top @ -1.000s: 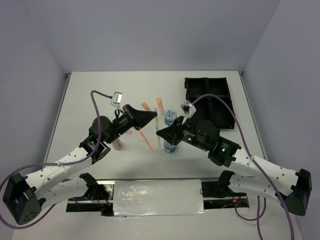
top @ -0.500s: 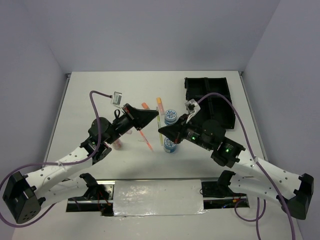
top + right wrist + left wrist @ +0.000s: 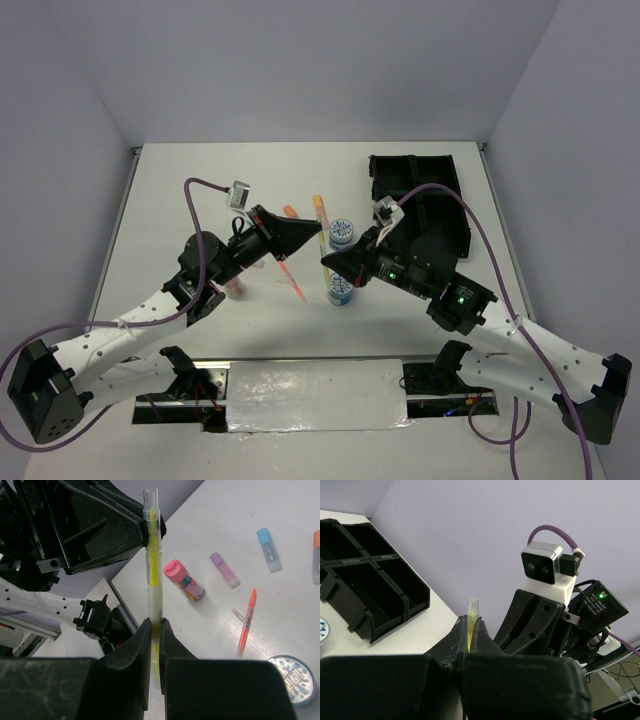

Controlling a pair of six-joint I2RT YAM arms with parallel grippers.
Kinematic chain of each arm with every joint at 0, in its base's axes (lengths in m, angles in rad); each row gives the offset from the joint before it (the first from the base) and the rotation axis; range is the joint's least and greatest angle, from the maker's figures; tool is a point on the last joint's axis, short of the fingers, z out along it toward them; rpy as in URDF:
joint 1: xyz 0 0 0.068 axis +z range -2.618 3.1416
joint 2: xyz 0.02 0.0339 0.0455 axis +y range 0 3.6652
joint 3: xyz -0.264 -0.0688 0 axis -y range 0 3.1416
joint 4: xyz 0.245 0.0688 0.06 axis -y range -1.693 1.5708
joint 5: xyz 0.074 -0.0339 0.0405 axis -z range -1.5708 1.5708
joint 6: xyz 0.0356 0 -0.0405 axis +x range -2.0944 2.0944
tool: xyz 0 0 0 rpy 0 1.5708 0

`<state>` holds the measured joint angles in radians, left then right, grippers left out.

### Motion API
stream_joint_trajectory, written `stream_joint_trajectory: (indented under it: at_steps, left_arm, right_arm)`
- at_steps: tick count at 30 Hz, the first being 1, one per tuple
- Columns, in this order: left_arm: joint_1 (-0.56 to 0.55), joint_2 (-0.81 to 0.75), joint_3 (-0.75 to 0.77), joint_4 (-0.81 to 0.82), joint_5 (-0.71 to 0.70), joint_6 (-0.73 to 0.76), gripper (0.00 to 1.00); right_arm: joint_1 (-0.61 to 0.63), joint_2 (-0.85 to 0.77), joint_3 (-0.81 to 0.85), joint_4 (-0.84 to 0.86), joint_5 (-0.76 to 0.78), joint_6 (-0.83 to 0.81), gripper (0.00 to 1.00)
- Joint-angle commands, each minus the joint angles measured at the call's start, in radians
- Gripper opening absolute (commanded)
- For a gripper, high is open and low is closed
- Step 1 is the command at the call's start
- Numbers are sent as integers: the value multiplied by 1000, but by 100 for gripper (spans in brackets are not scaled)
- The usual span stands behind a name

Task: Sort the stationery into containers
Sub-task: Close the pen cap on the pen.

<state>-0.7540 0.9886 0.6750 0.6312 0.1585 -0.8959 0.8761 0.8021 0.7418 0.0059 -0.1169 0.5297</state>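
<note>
Two claws meet over the middle of the desk [image 3: 200, 200] and both are closed on the same yellow pen [image 3: 154, 565], which is held in the air between them. The right claw [image 3: 154, 625] pinches the lower part of the barrel. The left claw [image 3: 470, 630] clamps the pen near its clear-capped end, and the cap pokes out just past its fingertips. In the top view the two claw tips sit nearly nose to nose, the left one slightly farther from the bases.

Several other pieces of stationery lie on the desk below. A thin orange pen [image 3: 246, 622] rests at a slant, with a pink bottle [image 3: 182, 580] standing upright near it. A purple highlighter [image 3: 224, 570] and a blue highlighter [image 3: 269, 542] lie beyond, apart from each other. One blue-white tub [image 3: 340, 290] stands just beside the right claw on the near side, and a second tub [image 3: 341, 232] stands just past the claw tips. An orange highlighter [image 3: 290, 212] and a pale stick with an orange cap [image 3: 320, 207] lie farther back, side by side but not touching.

The black tray [image 3: 412, 160] sits at the far right of the desk, well apart from the yellow pen. The right arm covers its near end. The compartments that show hold nothing.
</note>
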Motion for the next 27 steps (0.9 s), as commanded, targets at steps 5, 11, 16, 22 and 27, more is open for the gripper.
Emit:
stream_joint_trajectory:
  at_steps: [5,11,16,22,27]
  left_arm:
    - [-39,24,-28,-73,115,25,0]
    - [-44,28,-28,-73,118,32,0]
    - [-48,27,-31,-79,112,35,0]
    - [-59,35,-38,-65,113,34,0]
    - [-67,33,-46,-65,110,37,0]
  right_arm:
    - [-46,-12,80,240,71,0,0]
    - [-68,-15,94,266,71,9,0]
    - [-86,-4,117,287,53,21,0]
    - [-103,31,157,304,31,26,0]
    - [-115,48,189,301,17,15,0]
